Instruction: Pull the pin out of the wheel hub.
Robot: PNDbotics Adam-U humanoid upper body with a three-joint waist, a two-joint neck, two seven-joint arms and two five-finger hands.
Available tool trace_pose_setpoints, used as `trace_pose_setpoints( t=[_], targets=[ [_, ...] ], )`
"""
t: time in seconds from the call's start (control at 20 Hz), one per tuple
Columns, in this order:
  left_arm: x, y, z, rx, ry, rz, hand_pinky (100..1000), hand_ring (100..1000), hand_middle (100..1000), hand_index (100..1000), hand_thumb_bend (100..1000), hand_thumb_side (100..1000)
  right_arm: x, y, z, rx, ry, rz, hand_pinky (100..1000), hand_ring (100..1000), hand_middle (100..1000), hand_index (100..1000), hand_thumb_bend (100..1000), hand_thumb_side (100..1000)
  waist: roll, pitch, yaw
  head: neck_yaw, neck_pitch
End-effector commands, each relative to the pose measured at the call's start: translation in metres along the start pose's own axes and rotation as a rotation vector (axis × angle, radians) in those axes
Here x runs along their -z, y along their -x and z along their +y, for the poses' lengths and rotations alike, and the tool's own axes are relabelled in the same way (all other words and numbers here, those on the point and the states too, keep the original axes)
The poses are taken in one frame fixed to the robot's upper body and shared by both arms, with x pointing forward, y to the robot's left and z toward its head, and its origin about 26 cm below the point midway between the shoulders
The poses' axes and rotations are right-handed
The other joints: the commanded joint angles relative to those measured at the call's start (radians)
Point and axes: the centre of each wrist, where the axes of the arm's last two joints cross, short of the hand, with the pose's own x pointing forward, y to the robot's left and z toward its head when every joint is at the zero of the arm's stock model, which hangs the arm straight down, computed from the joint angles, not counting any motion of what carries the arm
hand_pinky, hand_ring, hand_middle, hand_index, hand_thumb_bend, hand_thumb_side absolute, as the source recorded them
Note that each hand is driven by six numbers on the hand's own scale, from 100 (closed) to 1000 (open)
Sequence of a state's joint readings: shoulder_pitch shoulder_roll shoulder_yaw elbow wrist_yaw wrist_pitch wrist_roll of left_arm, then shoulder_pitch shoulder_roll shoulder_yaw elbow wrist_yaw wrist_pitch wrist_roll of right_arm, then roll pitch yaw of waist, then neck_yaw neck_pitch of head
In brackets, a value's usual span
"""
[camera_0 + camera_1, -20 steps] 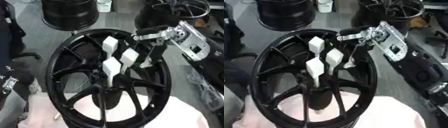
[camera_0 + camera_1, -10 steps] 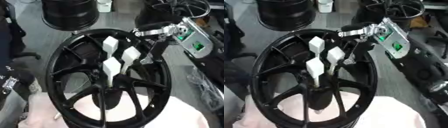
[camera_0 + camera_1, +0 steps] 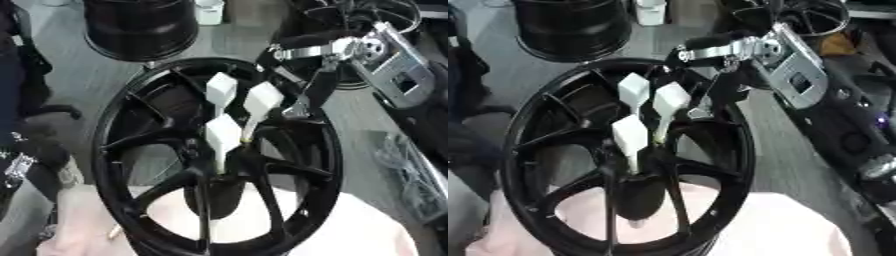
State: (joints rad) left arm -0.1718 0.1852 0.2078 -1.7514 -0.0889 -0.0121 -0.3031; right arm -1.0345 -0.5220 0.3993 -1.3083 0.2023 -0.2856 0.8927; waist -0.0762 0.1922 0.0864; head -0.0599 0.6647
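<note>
Although three white pins are seen standing in the hub at the middle of the black wheel (image 3: 131, 150), the right one is held and rising, so the task is judged to be at its lifting stage. The wheel is laid flat on a pale cloth (image 3: 350, 225), which shows under its near rim. The pins are grouped together: the rear pin (image 3: 220, 90), the right pin (image 3: 261, 102) and the front pin (image 3: 222, 135), each with a blocky white head on a thin stem, the right one partly drawn out of the hub.

The right hand (image 3: 719, 45) is located above the far right edge of the wheel, holding the right pin. Its dark fingers (image 3: 319, 87) are pointed down toward the rim, mostly straight, and the right pin is gripped between them. Whether a fingertip touches the rim cannot be told.

The left hand is shown at the far left edge of the left view.

The rear and front pins are judged to be seated. Closing on a pin head is done, and the upward pull is under way.
</note>
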Motion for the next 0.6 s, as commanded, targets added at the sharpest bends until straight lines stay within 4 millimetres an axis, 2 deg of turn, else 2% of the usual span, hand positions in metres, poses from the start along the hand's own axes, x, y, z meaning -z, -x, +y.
trace_pose_setpoints(
  t=[0.05,0.3,0.4,0.45,0.5,0.6],
  targets=[
    [0.001,-0.006,0.006,0.022,-0.004,-0.015,661,727,711,799,527,716,-0.017,-0.01,-0.026,-0.065,0.047,-0.008,770,770,616,631,141,193,0.008,-0.021,-0.003,0.001,-0.006],
    [-0.001,-0.005,0.007,0.022,-0.01,-0.01,661,727,711,799,527,716,-0.059,-0.017,-0.05,-0.115,0.169,0.031,779,774,618,632,148,169,0.009,-0.026,-0.01,0.006,0.0],
    [-0.002,-0.004,0.008,0.021,-0.018,-0.005,661,727,710,799,527,716,-0.098,-0.017,-0.053,-0.141,0.307,0.104,779,772,615,630,152,143,0.013,-0.028,-0.015,0.014,0.006],
    [-0.002,-0.003,0.008,0.021,-0.022,-0.003,661,727,710,799,527,716,-0.118,-0.016,-0.05,-0.147,0.386,0.137,776,769,623,630,100,100,0.015,-0.028,-0.018,0.016,0.008],
    [-0.003,-0.003,0.009,0.021,-0.027,-0.001,661,727,710,799,527,716,-0.138,-0.014,-0.044,-0.142,0.467,0.179,771,764,610,630,155,122,0.018,-0.027,-0.023,0.018,0.008],
    [-0.003,-0.002,0.009,0.019,-0.037,-0.001,661,727,710,799,527,716,-0.178,-0.007,-0.026,-0.117,0.622,0.281,761,758,607,632,159,116,0.023,-0.024,-0.034,0.022,0.007]
  ],
)
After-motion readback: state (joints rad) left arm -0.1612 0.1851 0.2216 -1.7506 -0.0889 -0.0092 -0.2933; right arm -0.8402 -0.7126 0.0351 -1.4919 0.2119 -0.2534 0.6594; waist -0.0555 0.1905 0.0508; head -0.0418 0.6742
